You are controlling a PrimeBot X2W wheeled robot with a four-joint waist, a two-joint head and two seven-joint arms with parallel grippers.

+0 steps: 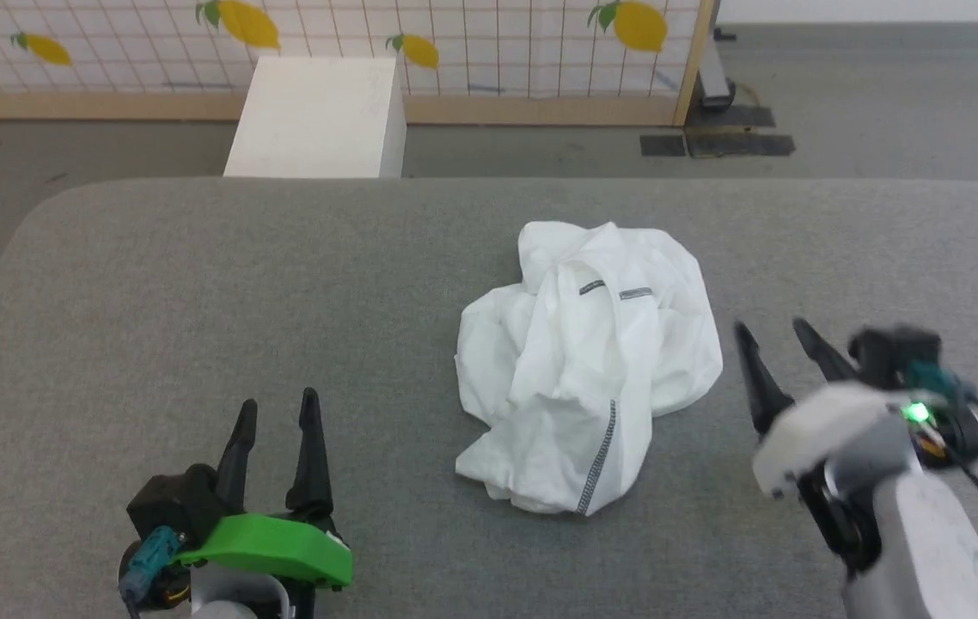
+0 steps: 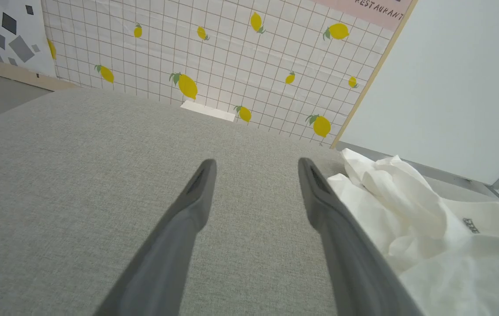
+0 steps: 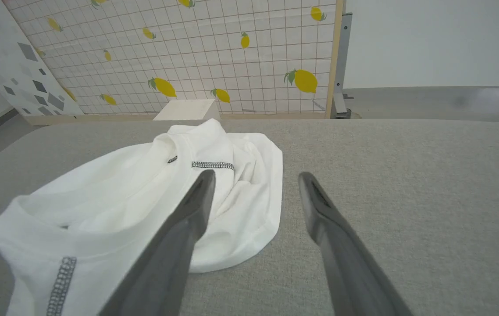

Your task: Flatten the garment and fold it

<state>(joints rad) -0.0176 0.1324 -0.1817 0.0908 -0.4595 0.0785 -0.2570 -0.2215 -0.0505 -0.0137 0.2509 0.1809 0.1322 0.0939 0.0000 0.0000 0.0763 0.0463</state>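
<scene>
Judging from how things lie, the task has barely begun. The garment (image 1: 583, 370) is a crumpled white heap on the grey desk (image 1: 197, 284), bunched on itself, with short runs of dark zigzag stitching on its top and along a near hem. Nothing is flattened and no fold is made, so spreading, smoothing and folding all remain.

The left pincer (image 1: 279, 400) sits well to the left of the garment and nearer the robot, fingers spread, pinching nothing. The right pincer (image 1: 770, 325) hovers just beside the garment's right edge, likewise spread and empty.

Beyond the garment a white box (image 1: 317, 116) stands before a lemon-patterned screen (image 1: 498, 43). A pink sign (image 2: 363, 8) above that screen reads "RESTAURANT", its top cut off. The garment itself carries no writing I can read.
</scene>
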